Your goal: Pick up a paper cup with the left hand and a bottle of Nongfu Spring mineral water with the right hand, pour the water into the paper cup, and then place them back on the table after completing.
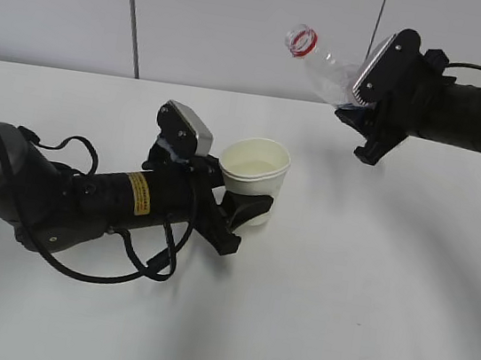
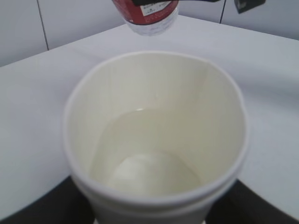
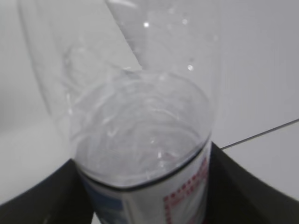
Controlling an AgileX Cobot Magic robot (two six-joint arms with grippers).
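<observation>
A white paper cup (image 1: 255,175) stands upright near the middle of the table (image 1: 366,305), with my left gripper (image 1: 243,211) shut around its lower wall. Clear water lies in the cup's bottom (image 2: 149,163), and the black fingers (image 2: 42,203) show at both lower corners of the left wrist view. My right gripper (image 1: 366,117) is shut on the clear bottle (image 1: 328,67), held in the air at the upper right and tilted with its uncapped, red-ringed mouth toward the upper left. The bottle's body (image 3: 140,130) fills the right wrist view between the jaws. Its red label (image 2: 149,9) shows above the cup.
Grey wall panels (image 1: 245,19) rise behind the table's far edge. The left arm (image 1: 68,196) with its looped cables lies across the left of the table. White tabletop stretches along the front and right.
</observation>
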